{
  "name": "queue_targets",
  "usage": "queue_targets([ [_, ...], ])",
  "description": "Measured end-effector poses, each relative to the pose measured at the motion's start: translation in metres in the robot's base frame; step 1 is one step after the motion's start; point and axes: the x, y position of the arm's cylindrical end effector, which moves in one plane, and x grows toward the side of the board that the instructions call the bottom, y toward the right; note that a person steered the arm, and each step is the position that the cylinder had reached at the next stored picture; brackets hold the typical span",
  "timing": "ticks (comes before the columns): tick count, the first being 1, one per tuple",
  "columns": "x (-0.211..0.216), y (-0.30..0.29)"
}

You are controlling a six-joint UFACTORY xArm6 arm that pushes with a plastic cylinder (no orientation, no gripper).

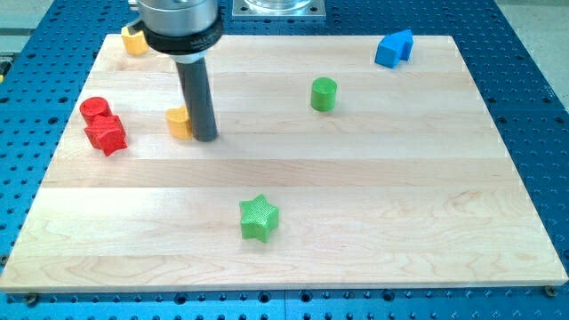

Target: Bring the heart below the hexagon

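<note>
You will find my tip (205, 138) touching the yellow block (180, 123), shape unclear, near the wooden desk's (373, 204) left edge; there is no pincer.

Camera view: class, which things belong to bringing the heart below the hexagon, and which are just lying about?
Job: my tip; near yellow block beside it, probably the heart; top-left yellow block, probably the hexagon, half hidden.
Lying about: red cylinder; red jagged block; green cylinder; green star; blue block.

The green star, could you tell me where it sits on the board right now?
The green star lies near the view's bottom, about mid-width, alone, well below the green cylinder and far from my tip.
</note>
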Motion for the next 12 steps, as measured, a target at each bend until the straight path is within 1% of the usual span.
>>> queue_targets([
  [1,0.018,0.0],
  [3,0.027,0.005],
  [4,0.028,-0.004],
  [6,-0.029,-0.045],
  [7,-0.066,-0.069],
  [8,-0.056,-0.077],
  [9,-0.065,-0.067],
  [11,-0.137,-0.09],
  [12,-0.145,-0.061],
])
